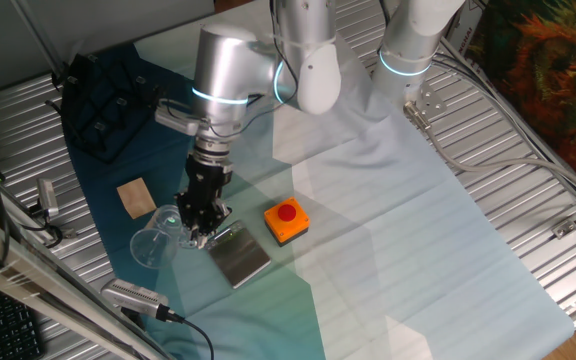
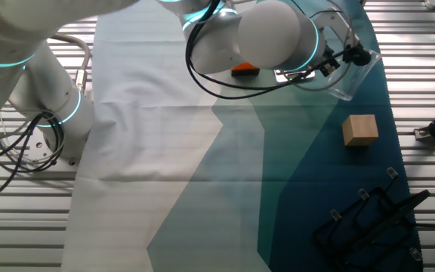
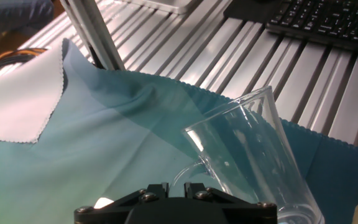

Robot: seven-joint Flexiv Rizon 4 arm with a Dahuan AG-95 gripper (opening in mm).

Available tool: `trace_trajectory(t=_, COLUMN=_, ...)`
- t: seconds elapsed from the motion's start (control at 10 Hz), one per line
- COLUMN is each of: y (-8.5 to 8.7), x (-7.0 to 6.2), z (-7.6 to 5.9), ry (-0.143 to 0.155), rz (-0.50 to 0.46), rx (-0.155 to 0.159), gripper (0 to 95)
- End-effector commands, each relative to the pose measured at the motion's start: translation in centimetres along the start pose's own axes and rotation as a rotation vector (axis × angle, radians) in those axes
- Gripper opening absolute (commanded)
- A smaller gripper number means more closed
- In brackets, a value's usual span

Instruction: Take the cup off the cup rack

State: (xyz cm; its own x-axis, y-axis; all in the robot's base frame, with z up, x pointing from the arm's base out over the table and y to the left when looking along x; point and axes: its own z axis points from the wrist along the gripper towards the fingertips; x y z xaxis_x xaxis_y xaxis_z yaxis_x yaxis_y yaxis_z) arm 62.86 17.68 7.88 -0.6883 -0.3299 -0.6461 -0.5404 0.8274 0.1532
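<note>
The gripper (image 1: pixel 201 222) gripped the cup (image 1: pixel 155 238) by its handle, well away from the cup rack (image 1: pixel 106 100), near the wooden block (image 1: pixel 135 197). The hand view showed the handle (image 3: pixel 188 171) entering the closed fingers.

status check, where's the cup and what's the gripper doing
Gripper low over the cloth, fingers at the cup handle; closure unclear. Cup tilted, off the cup rack. Nothing in the way.
</note>
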Motion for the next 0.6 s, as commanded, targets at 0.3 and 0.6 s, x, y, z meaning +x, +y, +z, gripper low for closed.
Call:
trace_trajectory(t=0.3, y=0.09, x=-0.29, z=0.48, ry=-0.015, rz=0.009, rx=-0.003, gripper=0.0)
trace_trajectory(t=0.6, y=0.15, x=-0.42, z=0.52, ry=-0.026, rz=0.021, rx=-0.008, gripper=0.0)
